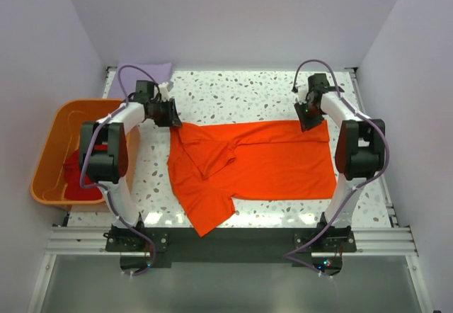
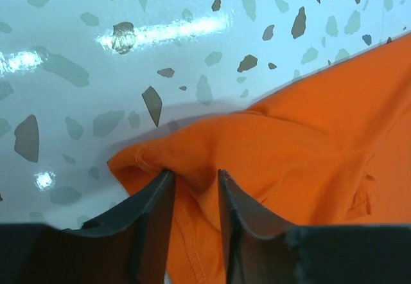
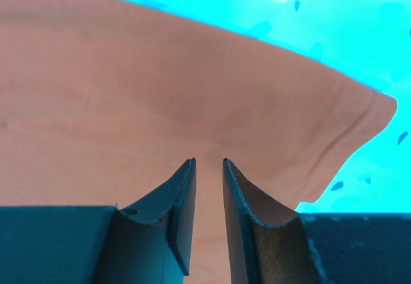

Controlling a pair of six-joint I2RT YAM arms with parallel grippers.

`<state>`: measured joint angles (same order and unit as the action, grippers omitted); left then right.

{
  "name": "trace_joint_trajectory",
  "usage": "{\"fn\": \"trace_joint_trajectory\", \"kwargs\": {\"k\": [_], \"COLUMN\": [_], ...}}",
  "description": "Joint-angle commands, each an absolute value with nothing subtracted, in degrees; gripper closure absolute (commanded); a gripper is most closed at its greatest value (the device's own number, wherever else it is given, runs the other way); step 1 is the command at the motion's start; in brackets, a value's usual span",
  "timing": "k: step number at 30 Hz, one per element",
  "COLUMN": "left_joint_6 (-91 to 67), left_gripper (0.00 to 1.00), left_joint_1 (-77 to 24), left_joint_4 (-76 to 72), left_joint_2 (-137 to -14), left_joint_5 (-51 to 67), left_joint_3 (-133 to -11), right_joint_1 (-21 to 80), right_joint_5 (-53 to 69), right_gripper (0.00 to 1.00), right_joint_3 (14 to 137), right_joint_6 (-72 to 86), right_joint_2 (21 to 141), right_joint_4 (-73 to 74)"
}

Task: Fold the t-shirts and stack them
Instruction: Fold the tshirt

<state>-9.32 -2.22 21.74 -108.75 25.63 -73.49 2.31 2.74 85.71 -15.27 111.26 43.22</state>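
Observation:
The bright orange t-shirt [image 1: 255,161] lies spread across the middle of the table, one sleeve trailing toward the near edge. My left gripper [image 1: 172,118] is at its far left corner. In the left wrist view the gripper [image 2: 196,175] has a raised fold of the orange cloth [image 2: 308,130] bunched between its jaws, touching both. My right gripper [image 1: 309,122] is at the far right corner, and in the right wrist view its narrow jaws [image 3: 209,162] are apart above the cloth [image 3: 160,91]. A darker red t-shirt [image 1: 81,171] lies crumpled in the tub. A pale lavender t-shirt [image 1: 145,71] sits at the back left.
An orange plastic tub [image 1: 49,150] stands off the table's left edge beside my left arm. White walls close in the table at the back and both sides. Speckled tabletop [image 1: 233,93] shows behind the orange shirt.

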Motion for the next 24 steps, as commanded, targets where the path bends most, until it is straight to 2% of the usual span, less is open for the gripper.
{"fn": "trace_joint_trajectory", "kwargs": {"k": [1,5,8,24], "left_joint_6": [-10.9,-10.7,-10.3,-9.3], "left_gripper": [0.65,0.88,1.00,1.00], "left_joint_1": [-2.3,-2.1,-1.9,-1.8], "left_joint_4": [18.2,15.9,14.5,13.7], "left_joint_2": [-109.4,-110.2,-111.0,-115.0], "left_joint_5": [25.1,21.5,18.8,7.8], "left_joint_3": [-76.7,-76.5,-76.3,-77.6], "right_joint_1": [2.5,2.5,2.5,2.5], "right_joint_5": [-1.7,-4.8,-5.6,-10.0], "right_gripper": [0.73,0.70,0.71,0.71], "right_joint_3": [86.8,88.7,90.7,93.7], "right_joint_6": [-16.5,-17.1,-16.7,-15.0], "right_joint_2": [114.1,117.4,119.5,122.6], "right_joint_4": [40.3,40.2,41.2,39.4]}}
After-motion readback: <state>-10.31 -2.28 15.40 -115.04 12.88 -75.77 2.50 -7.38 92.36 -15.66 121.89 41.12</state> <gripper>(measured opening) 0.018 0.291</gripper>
